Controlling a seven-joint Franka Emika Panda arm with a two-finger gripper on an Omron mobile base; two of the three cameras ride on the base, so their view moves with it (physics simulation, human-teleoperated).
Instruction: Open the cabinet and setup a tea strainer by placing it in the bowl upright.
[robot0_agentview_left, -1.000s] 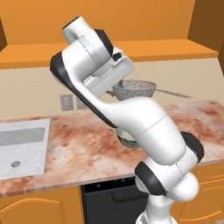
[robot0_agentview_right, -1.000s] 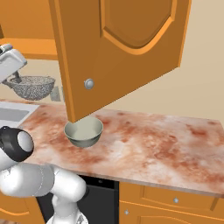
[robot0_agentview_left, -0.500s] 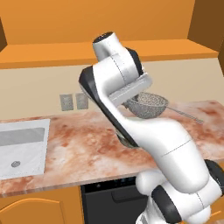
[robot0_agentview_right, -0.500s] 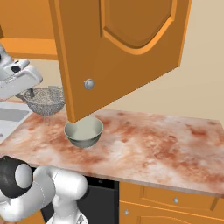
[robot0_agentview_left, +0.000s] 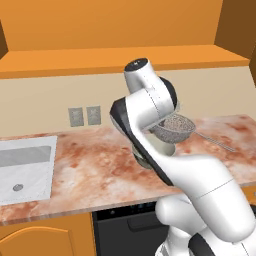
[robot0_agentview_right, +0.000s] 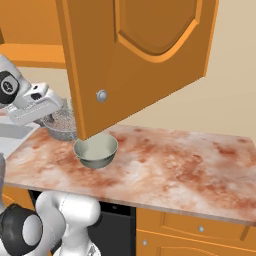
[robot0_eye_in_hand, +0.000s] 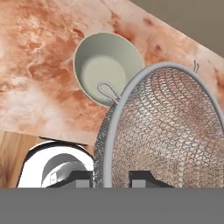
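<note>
Gripping the tea strainer (robot0_eye_in_hand: 168, 131) by the near rim of its mesh basket, the end effector (robot0_eye_in_hand: 111, 177) has its two dark fingertips (robot0_eye_in_hand: 82, 177) drawn in close, one on each side of the thin metal edge, so it is nearly closed with the strainer clamped between them. That rim hold keeps the basket's mouth turned upward and leaves the long thin handle free, trailing out to the far side in the left base view; this seems chosen so the basket can go down into a vessel without the fingers getting in the way first. The strainer hangs clear of the marbled tabletop (robot0_eye_in_hand: 35, 65), carried in the air rather than resting on anything. Just beyond it in the hand view sits the bowl (robot0_eye_in_hand: 107, 65), pale inside and empty, standing upright on the tabletop; the strainer's rim overlaps the bowl's edge from this angle, but the right base view places the strainer beside the bowl, not yet over its centre. Farther up, the cabinet (robot0_agentview_right: 135, 55) door stands swung wide open over the tabletop, its lower corner hanging well above the bowl's height, so the lowering path will probably need to stay low and come in from the arm's side.
</note>
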